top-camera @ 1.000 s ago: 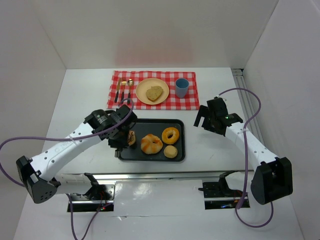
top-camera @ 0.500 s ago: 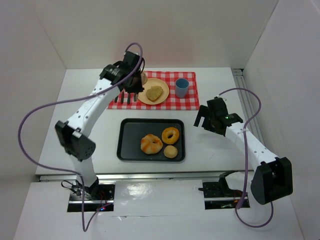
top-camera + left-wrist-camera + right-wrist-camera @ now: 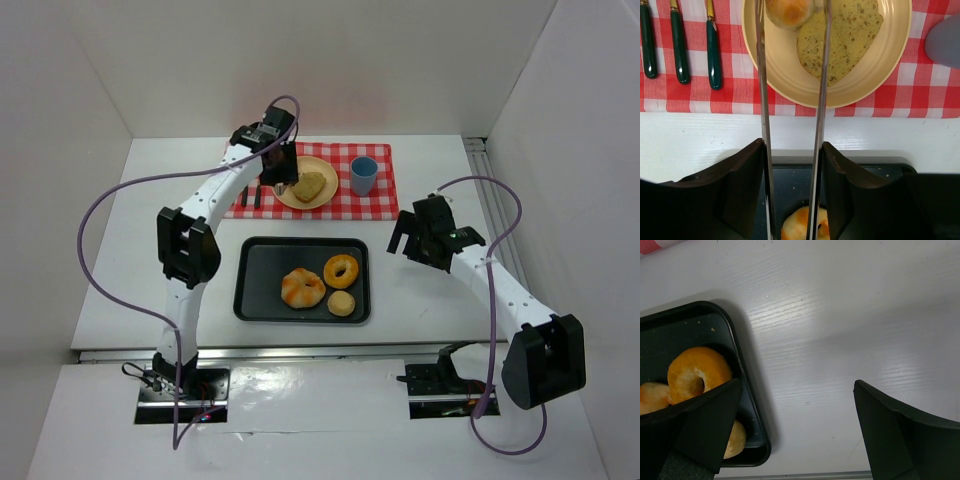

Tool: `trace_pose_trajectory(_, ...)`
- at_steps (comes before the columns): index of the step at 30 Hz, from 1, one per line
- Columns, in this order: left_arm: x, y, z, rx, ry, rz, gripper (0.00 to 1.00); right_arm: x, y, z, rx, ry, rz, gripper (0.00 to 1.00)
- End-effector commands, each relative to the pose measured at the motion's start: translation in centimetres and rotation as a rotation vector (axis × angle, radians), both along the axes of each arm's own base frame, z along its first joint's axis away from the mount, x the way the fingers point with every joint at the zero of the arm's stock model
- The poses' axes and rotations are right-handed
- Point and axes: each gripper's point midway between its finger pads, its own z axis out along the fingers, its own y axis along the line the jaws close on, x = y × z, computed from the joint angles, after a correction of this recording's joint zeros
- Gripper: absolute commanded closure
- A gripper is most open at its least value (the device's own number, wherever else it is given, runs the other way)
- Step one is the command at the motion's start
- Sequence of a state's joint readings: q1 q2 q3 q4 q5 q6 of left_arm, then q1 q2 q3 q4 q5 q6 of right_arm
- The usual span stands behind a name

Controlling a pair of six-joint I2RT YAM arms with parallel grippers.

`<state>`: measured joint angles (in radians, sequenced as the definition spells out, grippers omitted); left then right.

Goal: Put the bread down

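Observation:
My left gripper (image 3: 272,160) (image 3: 792,150) is partly open around metal tongs (image 3: 762,100). The tongs' tips are opening around a small golden bread roll (image 3: 789,10) over the left part of the yellow plate (image 3: 322,168) (image 3: 880,70). I cannot tell whether the roll touches the plate. A flat bread slice (image 3: 310,186) (image 3: 845,40) lies on the plate beside the roll. My right gripper (image 3: 415,240) (image 3: 795,405) is open and empty over bare table, right of the black tray (image 3: 258,290).
The tray holds a twisted roll (image 3: 302,287), a ring doughnut (image 3: 341,270) and a small roll (image 3: 342,303). The plate sits on a red checked cloth (image 3: 375,205) with a blue cup (image 3: 363,175) to its right and green-handled cutlery (image 3: 680,50) to its left.
My left arm lifted the roll in the tongs from the tray's left end and swung it back to the plate. The right arm has not moved.

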<state>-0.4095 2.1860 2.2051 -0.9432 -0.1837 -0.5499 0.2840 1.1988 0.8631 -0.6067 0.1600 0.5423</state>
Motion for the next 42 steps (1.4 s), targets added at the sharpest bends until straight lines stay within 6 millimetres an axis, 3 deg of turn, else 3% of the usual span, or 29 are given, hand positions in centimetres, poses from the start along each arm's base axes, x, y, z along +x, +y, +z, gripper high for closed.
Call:
trace_pose_trajectory(1,0.6,-0.2,3.2,-0.047,-0.088,-0.016,0.39,0.6,0.1,1.7,0.006,-0.058,-0.009,0.00)
trace_pose_trajectory(4,0.2,-0.1,4.6,-0.057,-0.111,-0.016,0.36,0.6,0.1,1.7,0.006,-0.058,-0.009,0.00)
trace_pose_trajectory(8,-0.8,-0.1,8.7,-0.089,-0.186,-0.025,0.35,0.6,0.3,1.7,0.013,-0.056,-0.004,0.00)
trace_pose_trajectory(12,-4.2,-0.5,13.2,-0.095,-0.269,-0.067,0.36,0.4,0.2,1.8,0.013,-0.056,-0.004,0.00)
trace_pose_trajectory(14,-5.9,-0.7,13.7,-0.092,-0.268,-0.095,0.36,0.6,0.3,2.1,0.016,-0.064,-0.004,0.00)
trace_pose_trajectory(15,-7.0,-0.7,12.4,-0.071,-0.234,-0.113,0.36,0.6,0.3,2.4,0.019,-0.073,-0.004,0.00)
trace_pose_trajectory(16,-8.9,-1.0,13.4,-0.082,-0.251,-0.139,0.36,0.6,0.3,2.4,0.019,-0.073,-0.004,0.00)
trace_pose_trajectory(17,-10.2,-1.2,13.1,-0.079,-0.237,-0.175,0.38,0.6,0.1,2.4,0.012,-0.075,-0.010,0.00)
trace_pose_trajectory(18,-11.6,-1.7,10.7,-0.065,-0.192,-0.227,0.38,0.6,0.1,2.7,0.014,-0.084,-0.010,0.00)
trace_pose_trajectory(20,-14.7,-2.8,9.6,-0.082,-0.155,-0.306,0.38,0.6,0.1,2.7,0.014,-0.084,-0.010,0.00)
trace_pose_trajectory(21,-16.2,-3.0,10.3,-0.117,-0.172,-0.338,0.38,0.6,0.1,2.7,0.014,-0.084,-0.010,0.00)
trace_pose_trajectory(22,-18.3,-3.9,8.4,-0.142,-0.110,-0.398,0.38,0.6,0.1,2.7,0.014,-0.084,-0.010,0.00)
trace_pose_trajectory(26,-23.2,-5.5,6.5,-0.200,-0.026,-0.510,0.38,0.2,0.0,2.2,0.009,-0.067,-0.010,0.00)
trace_pose_trajectory(29,-25.4,-6.5,4.9,-0.228,0.040,-0.537,0.38,0.2,0.0,2.2,0.009,-0.067,-0.010,0.00)
trace_pose_trajectory(32,-26.3,-6.7,3.5,-0.220,0.073,-0.545,0.38,0.2,0.0,2.2,0.009,-0.067,-0.010,0.00)
trace_pose_trajectory(42,-27.2,-6.7,0.6,-0.166,0.147,-0.546,0.41,0.2,-0.2,2.2,0.002,-0.069,-0.015,0.00)
